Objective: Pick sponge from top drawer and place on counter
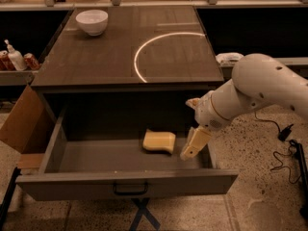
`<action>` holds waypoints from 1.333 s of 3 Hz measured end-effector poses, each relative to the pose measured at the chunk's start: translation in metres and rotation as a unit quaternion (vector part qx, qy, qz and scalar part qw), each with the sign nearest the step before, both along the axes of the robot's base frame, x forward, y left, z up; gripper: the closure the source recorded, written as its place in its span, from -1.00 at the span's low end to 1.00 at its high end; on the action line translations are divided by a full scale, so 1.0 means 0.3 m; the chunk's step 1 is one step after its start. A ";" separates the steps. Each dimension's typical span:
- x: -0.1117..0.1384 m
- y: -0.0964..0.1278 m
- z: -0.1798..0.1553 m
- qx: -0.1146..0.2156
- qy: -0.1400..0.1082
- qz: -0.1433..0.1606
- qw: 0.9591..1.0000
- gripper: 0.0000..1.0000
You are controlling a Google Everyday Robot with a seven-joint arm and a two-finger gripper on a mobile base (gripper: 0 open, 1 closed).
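Observation:
The pale yellow sponge lies on the floor of the open top drawer, right of its middle. My gripper is over the drawer's right end, just right of the sponge and apart from it. It is open and empty: one cream finger reaches down beside the sponge and the other shows higher up. The white arm comes in from the right. The counter with its white arc lies above the drawer.
A white bowl stands at the counter's far left corner. A cardboard flap sits left of the drawer. Bottles and cans stand on a left shelf. A white object lies on the right shelf. Cables lie on the floor at right.

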State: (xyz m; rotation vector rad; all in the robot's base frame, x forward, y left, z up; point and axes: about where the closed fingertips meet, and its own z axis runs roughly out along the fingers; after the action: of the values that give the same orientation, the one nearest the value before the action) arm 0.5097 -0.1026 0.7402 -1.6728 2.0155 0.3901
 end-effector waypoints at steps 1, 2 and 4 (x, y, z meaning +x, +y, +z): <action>0.031 0.018 -0.068 0.001 -0.001 0.013 1.000 -1.00; 0.074 0.044 -0.130 0.007 -0.002 0.023 1.000 -1.00; 0.167 0.117 -0.266 0.011 -0.018 0.048 0.999 -1.00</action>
State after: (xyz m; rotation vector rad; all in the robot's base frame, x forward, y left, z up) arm 0.5598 -0.0676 0.6605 -1.7549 1.9024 0.4108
